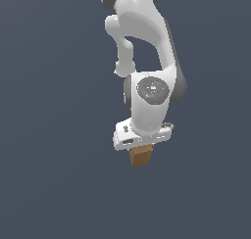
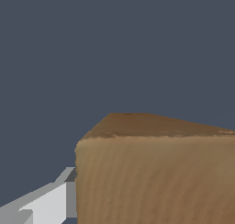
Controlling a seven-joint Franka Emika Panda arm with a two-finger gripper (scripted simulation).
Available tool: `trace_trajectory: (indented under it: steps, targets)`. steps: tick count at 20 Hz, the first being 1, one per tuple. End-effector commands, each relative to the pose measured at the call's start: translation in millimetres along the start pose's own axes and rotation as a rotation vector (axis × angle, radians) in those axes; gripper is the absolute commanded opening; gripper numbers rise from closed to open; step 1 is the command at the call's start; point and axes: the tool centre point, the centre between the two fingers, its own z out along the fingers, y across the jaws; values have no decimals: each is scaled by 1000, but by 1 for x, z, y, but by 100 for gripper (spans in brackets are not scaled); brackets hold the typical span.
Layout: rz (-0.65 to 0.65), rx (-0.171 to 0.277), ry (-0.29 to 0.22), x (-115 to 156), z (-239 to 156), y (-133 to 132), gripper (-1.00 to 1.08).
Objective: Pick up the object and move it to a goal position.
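- Gripper (image 1: 141,146): white hand of the Panda arm, pointing straight down; the block sits directly beneath its body, which suggests a top-down grasp chosen to keep the load centred under the wrist.
- Block (image 1: 140,156): small brown wood-textured box, narrower than the gripper's body, its upper part tucked up against the hand's underside in the exterior view.
- Jaws: the fingertips are hidden behind the hand in the exterior view. The wrist view shows one pale finger (image 2: 48,204) pressed against the side of the block (image 2: 156,172), so the jaws appear narrowed and holding it.
- Setting: plain dark grey ground on all sides, without shadow or edge, so whether the block rests on it or hangs above cannot be told.
- Goal position: no marker visible in either view; the carry is judged unfinished.
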Motion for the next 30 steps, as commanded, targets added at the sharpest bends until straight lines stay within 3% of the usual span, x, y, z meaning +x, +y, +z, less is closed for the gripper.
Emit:
trace_trajectory:
  steps: [1,7,13,30]
  targets:
    - [0,0,2,1,-1,0,-100]
    - [0,0,0,0,-6,0,-100]
    - [0,0,0,0,-38,-1,-100]
    - [-1,0,1,1,-201,-7,-100]
